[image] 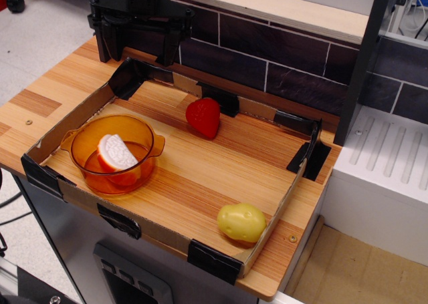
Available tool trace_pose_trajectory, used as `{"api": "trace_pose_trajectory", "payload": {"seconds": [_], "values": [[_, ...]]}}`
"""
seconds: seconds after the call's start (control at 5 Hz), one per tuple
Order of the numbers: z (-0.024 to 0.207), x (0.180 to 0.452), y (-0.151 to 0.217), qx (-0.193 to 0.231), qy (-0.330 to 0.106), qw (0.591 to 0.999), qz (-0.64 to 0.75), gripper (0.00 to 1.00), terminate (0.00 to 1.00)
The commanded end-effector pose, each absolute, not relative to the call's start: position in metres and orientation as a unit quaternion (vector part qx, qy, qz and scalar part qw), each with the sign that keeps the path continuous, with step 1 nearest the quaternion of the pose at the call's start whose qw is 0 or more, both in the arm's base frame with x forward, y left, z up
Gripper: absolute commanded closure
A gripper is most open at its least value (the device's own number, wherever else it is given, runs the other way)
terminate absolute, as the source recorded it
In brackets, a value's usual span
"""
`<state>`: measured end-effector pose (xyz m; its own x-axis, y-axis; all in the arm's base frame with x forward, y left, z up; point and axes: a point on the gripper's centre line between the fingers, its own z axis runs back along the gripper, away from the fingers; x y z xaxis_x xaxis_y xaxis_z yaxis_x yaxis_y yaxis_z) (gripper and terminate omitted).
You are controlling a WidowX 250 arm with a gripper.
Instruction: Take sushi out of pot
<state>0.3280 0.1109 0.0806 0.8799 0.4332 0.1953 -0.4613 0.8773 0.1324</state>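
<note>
The sushi (116, 153), with a white ridged top on an orange-red base, lies tilted inside the translucent orange pot (144, 129). The pot stands at the front left of the wooden board. My gripper (140, 33) is a black mass at the back left, well behind and above the pot and touching nothing. Its fingers are open.
A red strawberry (204, 117) sits at the back middle and a yellow potato (241, 222) at the front right corner. A low cardboard wall (281, 204) with black tape corners rings the board. A dark tiled wall (267, 57) stands behind, and a white ridged surface (388, 150) lies to the right.
</note>
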Motion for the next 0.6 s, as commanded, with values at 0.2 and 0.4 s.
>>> {"api": "trace_pose_trajectory", "payload": {"seconds": [0.2, 0.4], "values": [[0.100, 0.319, 0.124, 0.076, -0.087, 0.950, 0.290, 0.00, 0.00], [0.120, 0.303, 0.130, 0.063, -0.109, 0.942, 0.312, 0.00, 0.00]]}}
